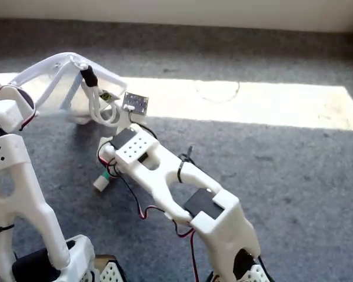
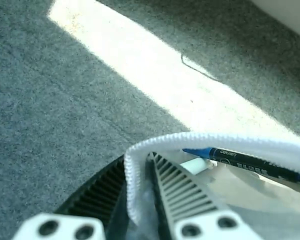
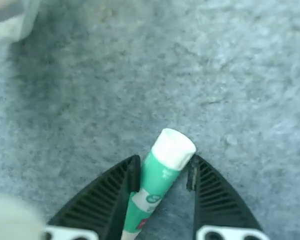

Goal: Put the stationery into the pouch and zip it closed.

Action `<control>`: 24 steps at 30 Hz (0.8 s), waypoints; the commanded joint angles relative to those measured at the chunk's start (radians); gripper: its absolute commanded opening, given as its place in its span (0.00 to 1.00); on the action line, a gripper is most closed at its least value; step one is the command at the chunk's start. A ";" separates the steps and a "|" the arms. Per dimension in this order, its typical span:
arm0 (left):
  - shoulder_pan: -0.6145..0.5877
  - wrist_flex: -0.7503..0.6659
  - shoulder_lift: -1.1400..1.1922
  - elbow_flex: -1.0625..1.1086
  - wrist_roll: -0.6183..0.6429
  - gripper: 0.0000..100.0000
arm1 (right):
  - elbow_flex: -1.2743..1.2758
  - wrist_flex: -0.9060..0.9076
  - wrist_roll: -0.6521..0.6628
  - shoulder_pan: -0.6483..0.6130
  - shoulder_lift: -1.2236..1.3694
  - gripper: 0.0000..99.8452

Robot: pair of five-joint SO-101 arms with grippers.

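Observation:
A see-through mesh pouch hangs lifted at the far left, with a white strap dangling from its zip end. My left gripper is shut on the pouch's white rim. Inside the pouch lie a blue pen and a small white item. A green glue stick with a white cap is down at the carpet below the pouch. My right gripper is open around it, with one finger on either side.
The floor is grey carpet crossed by a bright sunlit band. A thin loop of thread lies in that band. A pale wall runs along the back. The two arm bases stand close together at the near edge.

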 commanded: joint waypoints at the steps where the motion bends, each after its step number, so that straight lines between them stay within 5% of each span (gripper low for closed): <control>1: -0.010 -0.017 -0.021 -0.010 0.002 0.01 | -0.053 0.031 -0.009 0.012 -0.015 0.15; 7: -0.010 -0.017 -0.021 -0.010 0.000 0.01 | -0.048 0.035 -0.009 0.077 -0.015 0.14; 13: -0.010 -0.017 -0.021 -0.010 0.000 0.01 | -0.042 0.125 -0.003 0.117 -0.018 0.03; 24: 0.028 -0.014 -0.021 -0.008 -0.037 0.01 | -0.044 0.300 0.003 0.194 -0.021 0.03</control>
